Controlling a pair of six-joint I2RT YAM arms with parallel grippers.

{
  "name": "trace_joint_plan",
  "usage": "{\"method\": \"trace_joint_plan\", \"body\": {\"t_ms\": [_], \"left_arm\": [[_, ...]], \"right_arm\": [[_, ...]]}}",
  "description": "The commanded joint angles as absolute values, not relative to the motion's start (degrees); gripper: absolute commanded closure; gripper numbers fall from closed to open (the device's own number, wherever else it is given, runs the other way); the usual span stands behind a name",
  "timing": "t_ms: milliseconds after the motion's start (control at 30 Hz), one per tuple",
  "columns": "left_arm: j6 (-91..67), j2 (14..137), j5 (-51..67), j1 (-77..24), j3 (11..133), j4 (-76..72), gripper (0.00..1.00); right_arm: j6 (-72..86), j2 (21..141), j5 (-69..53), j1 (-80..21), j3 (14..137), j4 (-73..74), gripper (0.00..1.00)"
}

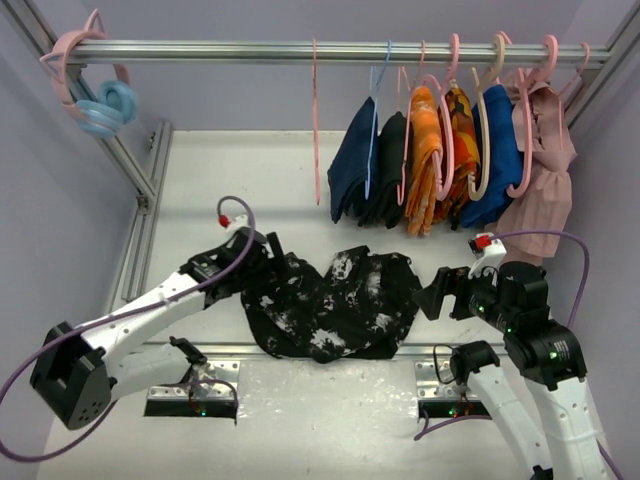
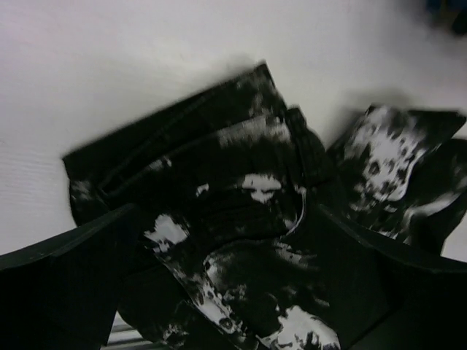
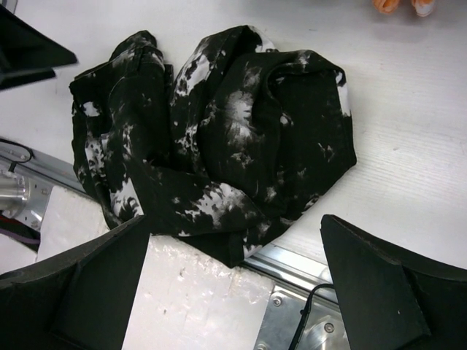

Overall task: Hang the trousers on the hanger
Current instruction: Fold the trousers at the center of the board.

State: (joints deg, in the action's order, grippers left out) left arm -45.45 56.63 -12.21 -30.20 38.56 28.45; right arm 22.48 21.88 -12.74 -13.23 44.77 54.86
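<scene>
Though agape, both grippers (image 1: 266, 250) (image 1: 432, 294) low beside trousers (image 1: 330, 305)

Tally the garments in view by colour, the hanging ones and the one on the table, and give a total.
Navy garment: 1
Plain black garment: 1
Orange garments: 2
Blue garment: 1
Pink garment: 1
Black-and-white trousers: 1
Total: 7

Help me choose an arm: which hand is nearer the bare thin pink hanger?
Left. The left hand sits near and slightly left of the hanger; the right hand lies farther off, at the trousers' right edge.
</scene>
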Motion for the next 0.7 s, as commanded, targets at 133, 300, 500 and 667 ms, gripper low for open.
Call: {"method": "trace_joint_plan", "body": {"t_ms": [133, 300, 500, 667], "left_arm": [[-52.91, 71.12, -20.41, -43.08, 42.11, 19.50, 0.00], [-50.70, 77.28, -20.51, -46.60, 43.43, 15.88, 0.02], [-46.35, 77.28, -18.15, -50.00, 42.43, 11.09, 0.17], [-45.70, 78.62, -16.88, -50.07, 41.22, 8.95, 0.60]], "right_arm": [[23.38, 23.02, -18.22, -12.92, 41.11, 49.38, 0.01], [25.34, 23.15, -23.92, -12.92, 38.69, 46.45, 0.01], [25.62, 24.01, -25.38, -13.00, 37.44, 45.18, 0.01], [26.57, 23.67, -26.56, -12.98, 35.85, 43.59, 0.01]]}}
